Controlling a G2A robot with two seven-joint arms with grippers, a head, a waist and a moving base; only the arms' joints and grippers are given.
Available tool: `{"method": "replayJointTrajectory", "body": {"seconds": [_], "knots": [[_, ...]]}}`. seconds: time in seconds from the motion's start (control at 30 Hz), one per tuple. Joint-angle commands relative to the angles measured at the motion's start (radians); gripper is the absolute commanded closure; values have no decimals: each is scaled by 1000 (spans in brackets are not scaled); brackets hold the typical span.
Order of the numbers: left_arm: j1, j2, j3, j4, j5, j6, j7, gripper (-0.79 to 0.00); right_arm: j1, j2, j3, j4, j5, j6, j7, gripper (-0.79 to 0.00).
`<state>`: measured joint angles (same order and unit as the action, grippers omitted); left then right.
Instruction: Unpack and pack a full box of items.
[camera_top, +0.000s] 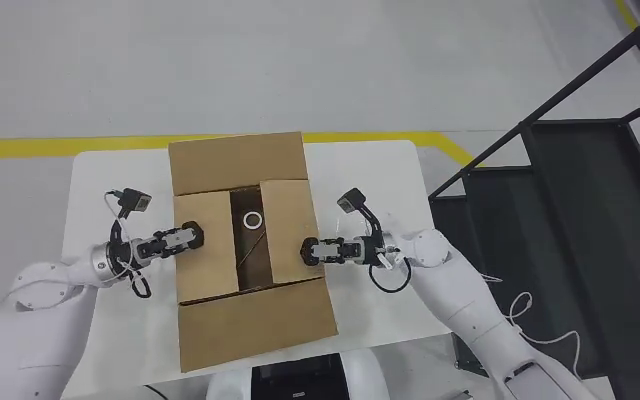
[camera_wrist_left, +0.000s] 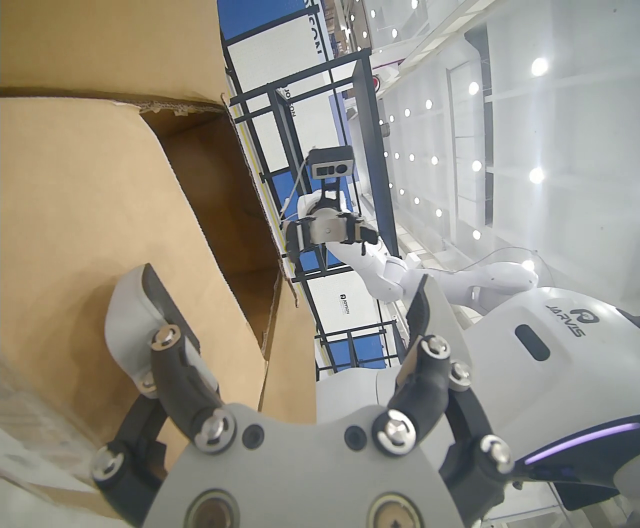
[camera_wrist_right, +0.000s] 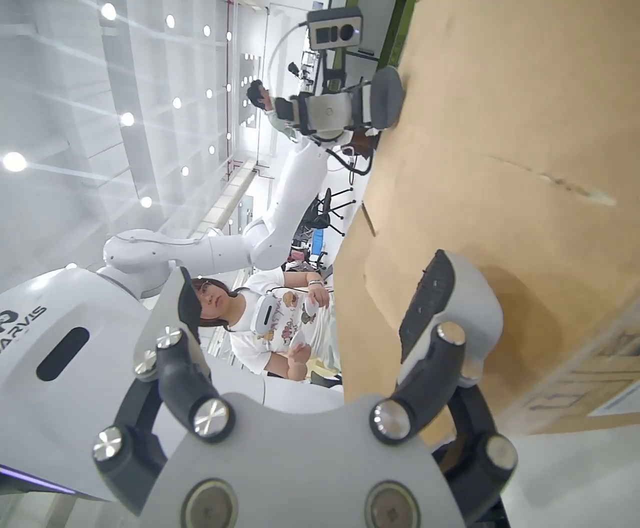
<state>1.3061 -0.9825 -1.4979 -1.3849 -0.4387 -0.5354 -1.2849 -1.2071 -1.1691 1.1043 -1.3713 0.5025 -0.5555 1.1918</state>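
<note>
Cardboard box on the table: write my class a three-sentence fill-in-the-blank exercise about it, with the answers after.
1. The cardboard box stands on a ___ table.
2. A small ring lies ___ the box.
3. The left gripper and the right gripper are both ___, holding nothing.

Missing words: white; inside; open.

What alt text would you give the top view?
A cardboard box sits on a white table, side flaps half folded in, a pale ring visible in the gap. The left gripper and right gripper, both open, are at opposite side flaps.
</note>
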Motion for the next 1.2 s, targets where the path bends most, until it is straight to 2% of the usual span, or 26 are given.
{"method": "replayJointTrajectory", "body": {"seconds": [0.0,0.2,0.3,0.5,0.7,1.03,1.17], "knots": [[0,3,-1,-4,17,-8,8,-785,-22,13,48,-27,2,9,15,-785],[1,9,-18,-27,-37,-19,19,-785,-138,64,225,-59,-110,144,16,-785],[4,14,-41,-36,-78,-13,13,-785,-198,80,260,-76,-148,219,32,-785],[12,24,-72,-45,-103,-8,8,-785,-248,80,180,-108,-162,304,108,-785],[7,30,-78,-28,-101,-14,15,-785,-243,71,82,-130,-157,314,137,-785],[-13,37,-93,13,-113,-25,25,-785,-219,67,71,-191,145,272,284,-785],[-22,41,-107,34,-120,-27,28,-785,-190,59,64,-200,255,235,298,-785]]}}
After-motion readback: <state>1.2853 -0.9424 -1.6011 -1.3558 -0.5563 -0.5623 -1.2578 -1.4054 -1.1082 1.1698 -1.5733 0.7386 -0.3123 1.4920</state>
